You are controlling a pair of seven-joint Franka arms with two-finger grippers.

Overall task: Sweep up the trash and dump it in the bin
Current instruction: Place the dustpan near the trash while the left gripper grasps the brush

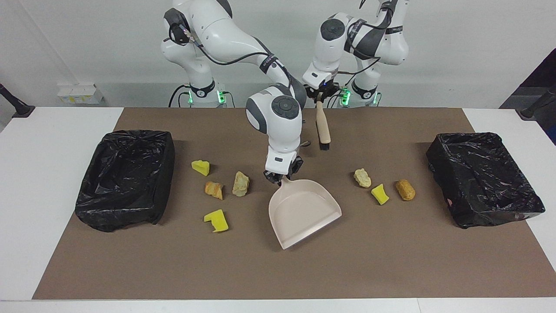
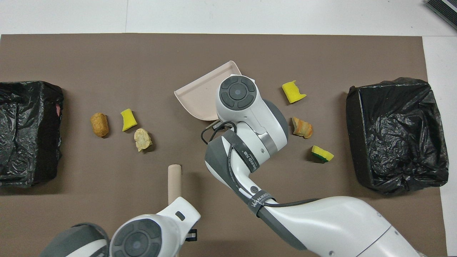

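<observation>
My right gripper (image 1: 282, 177) is shut on the handle of the beige dustpan (image 1: 304, 211), which I hold just above the brown mat mid-table; it also shows in the overhead view (image 2: 203, 96). My left gripper (image 1: 320, 95) is shut on the beige hand brush (image 1: 322, 128) and holds it roughly level, well above the mat. Trash toward the right arm's end: a yellow sponge chunk (image 1: 200, 167), an orange lump (image 1: 214, 189), a cream piece (image 1: 241, 183) and a yellow chunk (image 1: 216, 221). Toward the left arm's end: a cream piece (image 1: 362, 178), a yellow chunk (image 1: 379, 194) and an orange-brown lump (image 1: 405, 189).
A bin lined with a black bag (image 1: 126, 200) stands at the right arm's end of the mat, and another (image 1: 491, 208) at the left arm's end. White table shows around the brown mat (image 1: 391, 261).
</observation>
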